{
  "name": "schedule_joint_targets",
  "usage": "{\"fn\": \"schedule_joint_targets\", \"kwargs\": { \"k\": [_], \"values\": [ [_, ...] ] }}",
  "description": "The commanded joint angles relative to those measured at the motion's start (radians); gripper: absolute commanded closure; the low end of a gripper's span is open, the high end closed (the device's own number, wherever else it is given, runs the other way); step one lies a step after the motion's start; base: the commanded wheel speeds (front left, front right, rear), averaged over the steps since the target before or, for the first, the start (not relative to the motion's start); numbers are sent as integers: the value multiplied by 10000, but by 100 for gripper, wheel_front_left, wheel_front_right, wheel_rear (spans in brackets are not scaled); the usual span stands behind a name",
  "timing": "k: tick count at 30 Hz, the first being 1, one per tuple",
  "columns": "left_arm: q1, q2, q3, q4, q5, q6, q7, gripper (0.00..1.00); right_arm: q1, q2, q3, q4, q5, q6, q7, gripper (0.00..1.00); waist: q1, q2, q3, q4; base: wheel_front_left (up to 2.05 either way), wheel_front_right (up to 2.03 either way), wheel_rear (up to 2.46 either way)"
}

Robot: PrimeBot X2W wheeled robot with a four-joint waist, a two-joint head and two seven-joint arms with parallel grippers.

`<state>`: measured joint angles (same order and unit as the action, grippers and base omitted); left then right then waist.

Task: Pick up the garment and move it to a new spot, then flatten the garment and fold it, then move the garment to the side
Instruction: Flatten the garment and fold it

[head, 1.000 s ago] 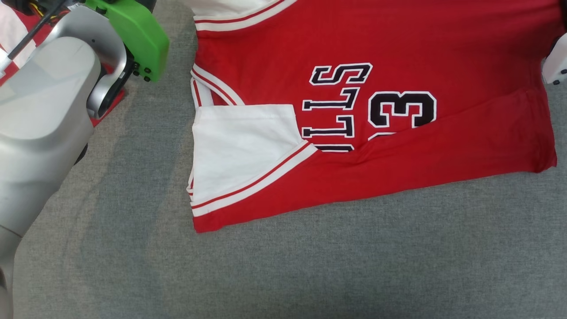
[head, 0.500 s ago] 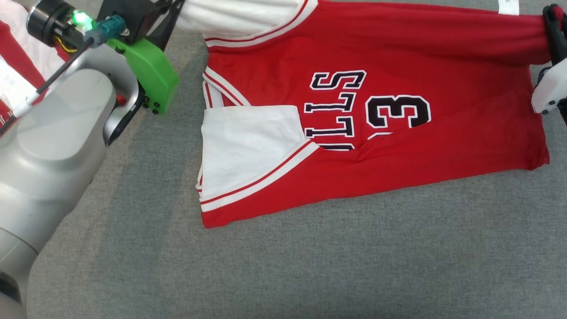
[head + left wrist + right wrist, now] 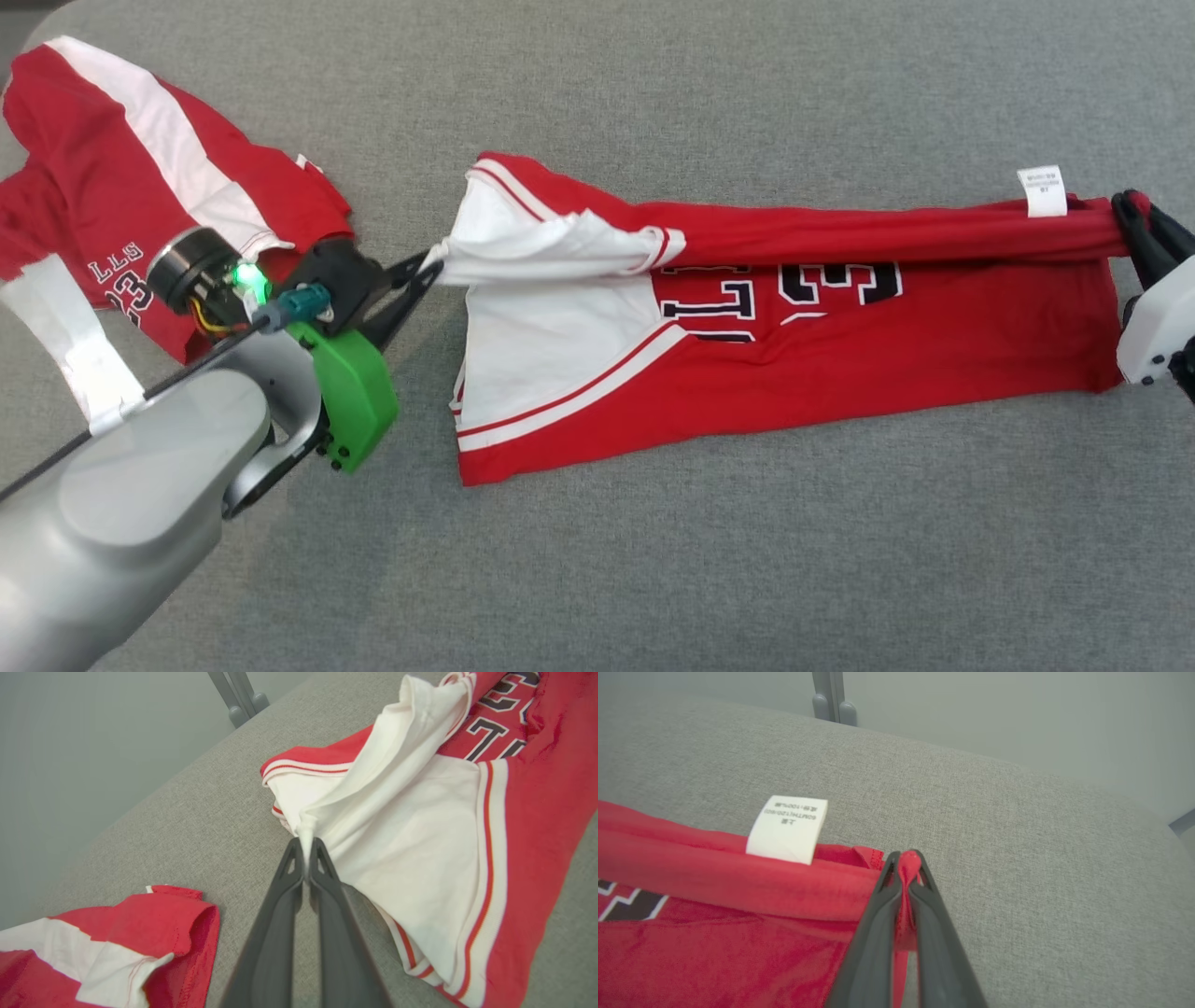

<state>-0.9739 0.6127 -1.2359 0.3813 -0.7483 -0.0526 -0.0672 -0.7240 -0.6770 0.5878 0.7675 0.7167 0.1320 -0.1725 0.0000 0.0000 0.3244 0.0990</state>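
**Jersey pinched at both ends of its far edge and stretched across the grey surface**

A red basketball jersey is spread across the middle of a grey fabric surface, its white-trimmed shoulder end toward the robot's left and its hem toward the right. The far edge is lifted and drawn into a taut red roll running from one gripper to the other, so that the black, white-outlined lettering and number are partly covered. The near half is laid flat.

The left gripper is closed on a bunched point of white cloth at the shoulder end. In the left wrist view the two dark fingers are pressed together with the fabric nipped at their tips. The right gripper is closed on the red hem corner. In the right wrist view a fold of red cloth is squeezed between the fingertips. A white care label with small print is raised from the rolled edge just beside the right gripper.

A second red and white garment is crumpled at the far left of the surface, apart from the jersey and near the left wrist, on which a green housing is mounted. A grey post is seen beyond the surface's far edge.
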Motion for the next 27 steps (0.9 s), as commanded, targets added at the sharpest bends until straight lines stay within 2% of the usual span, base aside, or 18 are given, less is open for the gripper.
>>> {"fn": "schedule_joint_targets", "kwargs": {
  "k": [1,9,18,19,20,21,22,27],
  "values": [
    [369,326,-58,-351,-121,123,225,100,285,-133,148,-130,172,-26,139,100,0,0,-255,28,0,0,0],
    [1508,1096,-260,-2330,-258,386,1218,100,831,-626,630,-722,923,-26,818,100,0,0,-416,-147,0,0,0],
    [2187,1189,-360,-2914,-396,374,1879,100,1176,-903,1181,-1082,1486,-25,1686,100,0,0,-593,-395,0,0,0],
    [2284,1181,-366,-2898,-426,383,1947,100,1154,-975,1212,-1081,1427,-26,1677,29,0,0,-627,-423,0,0,0],
    [2327,1169,-368,-2900,-356,427,1938,77,1140,-999,1206,-1038,1418,-26,1660,0,0,0,-648,-444,0,0,0],
    [2360,1137,-351,-2867,-273,524,1845,16,1151,-955,1229,-1051,1450,-25,1665,0,0,0,-672,-466,0,0,0],
    [2428,1102,-333,-2816,-313,596,1811,0,1177,-921,1239,-1069,1520,-25,1704,0,0,0,-693,-487,0,0,0],
    [2676,984,-345,-2639,-394,728,1694,0,1242,-1139,1211,-908,1515,-23,1887,0,0,0,-876,-577,0,0,0]
  ]
}}
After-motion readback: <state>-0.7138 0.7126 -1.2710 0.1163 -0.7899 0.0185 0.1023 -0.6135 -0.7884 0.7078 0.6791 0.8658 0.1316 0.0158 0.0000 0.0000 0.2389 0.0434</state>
